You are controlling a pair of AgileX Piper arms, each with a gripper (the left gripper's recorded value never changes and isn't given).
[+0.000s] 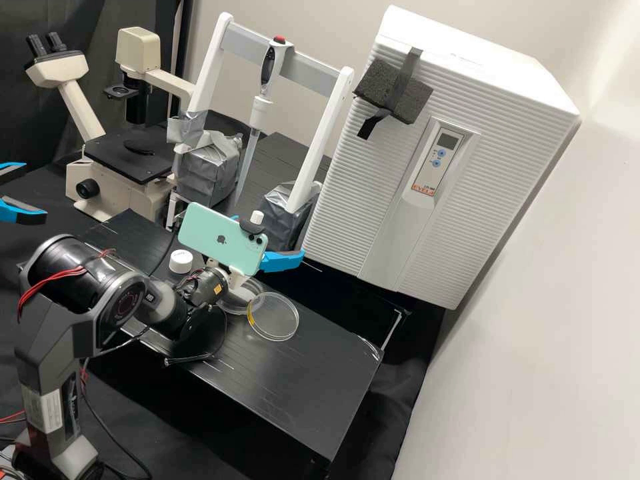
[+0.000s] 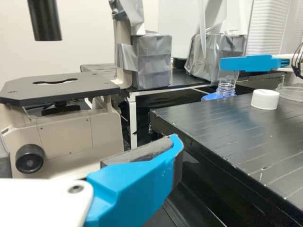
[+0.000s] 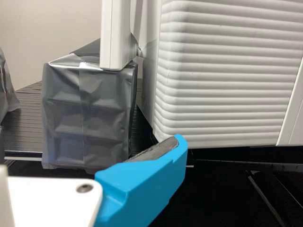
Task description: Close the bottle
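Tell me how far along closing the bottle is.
Nothing looks done: the bottle shows bare threads, and the white cap lies apart from it on the bench. The right gripper is at the bottle; the left gripper is open, empty. Left: fetching and fitting the cap.

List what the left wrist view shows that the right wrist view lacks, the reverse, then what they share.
Left wrist view: the microscope, the white cap on the bench, and the clear bottle. Right wrist view: the bottom edge of the white machine, close up. Both: that ribbed machine and the tape-wrapped block beside it.
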